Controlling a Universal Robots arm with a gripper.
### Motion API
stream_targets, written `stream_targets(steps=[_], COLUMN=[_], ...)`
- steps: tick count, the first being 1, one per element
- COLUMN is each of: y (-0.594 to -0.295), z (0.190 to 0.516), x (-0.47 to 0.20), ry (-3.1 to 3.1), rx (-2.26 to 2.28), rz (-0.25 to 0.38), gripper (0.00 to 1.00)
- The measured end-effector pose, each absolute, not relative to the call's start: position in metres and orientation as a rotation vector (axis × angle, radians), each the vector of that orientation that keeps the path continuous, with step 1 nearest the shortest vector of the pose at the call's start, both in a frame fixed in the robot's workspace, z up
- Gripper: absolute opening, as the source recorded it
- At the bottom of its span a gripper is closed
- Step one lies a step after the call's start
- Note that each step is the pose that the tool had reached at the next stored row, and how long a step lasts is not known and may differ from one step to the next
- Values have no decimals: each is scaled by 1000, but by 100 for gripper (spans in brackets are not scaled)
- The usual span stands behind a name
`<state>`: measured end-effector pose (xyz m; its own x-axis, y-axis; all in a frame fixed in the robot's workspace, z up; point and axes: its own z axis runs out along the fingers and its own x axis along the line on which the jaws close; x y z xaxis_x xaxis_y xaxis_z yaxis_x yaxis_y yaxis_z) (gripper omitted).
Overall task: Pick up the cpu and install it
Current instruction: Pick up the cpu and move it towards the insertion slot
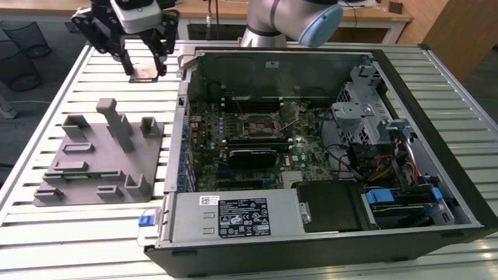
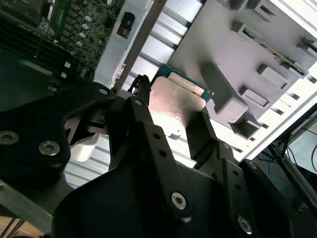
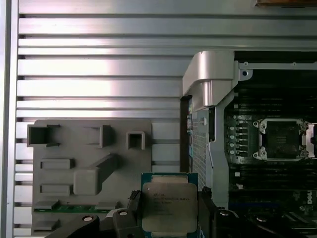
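The pick-up looks finished, and the step in hand is the carry. The gripper (image 1: 144,73) is fairly wide open, holding the cpu (image 1: 144,77). Its 2 fingers (image 3: 205,213) press on opposite edges of the chip, whose silvery top faces the camera in the first wrist view.

In the exterior view the chip hangs over the slatted desk (image 1: 46,111), just outside the open computer case (image 1: 280,65) on the exterior view's left. It is past the far end of the grey fixture block (image 1: 101,157). It seems to be lifted clear of the desk, though how high is hard to judge from this angle.

The socket (image 1: 259,124) sits on the board near the middle of the case, well apart from the chip, and looks empty.

Going by this, the install has not begun. It would call for:
- a level carry over the case wall
- the chip's edges squared to the socket's frame, with its corner mark matched
- a straight, gentle descent, with no tilt or sideways slide
- a release only once the chip lies flat in its seat

A skewed landing could harm the contacts.
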<state>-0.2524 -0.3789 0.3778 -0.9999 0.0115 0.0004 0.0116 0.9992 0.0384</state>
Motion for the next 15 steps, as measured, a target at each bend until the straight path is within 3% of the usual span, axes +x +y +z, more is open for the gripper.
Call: stream_targets(steps=[15], y=[-379], z=[378], x=[-183], ry=[-3141], rx=[-18], rz=[-60], gripper=[54])
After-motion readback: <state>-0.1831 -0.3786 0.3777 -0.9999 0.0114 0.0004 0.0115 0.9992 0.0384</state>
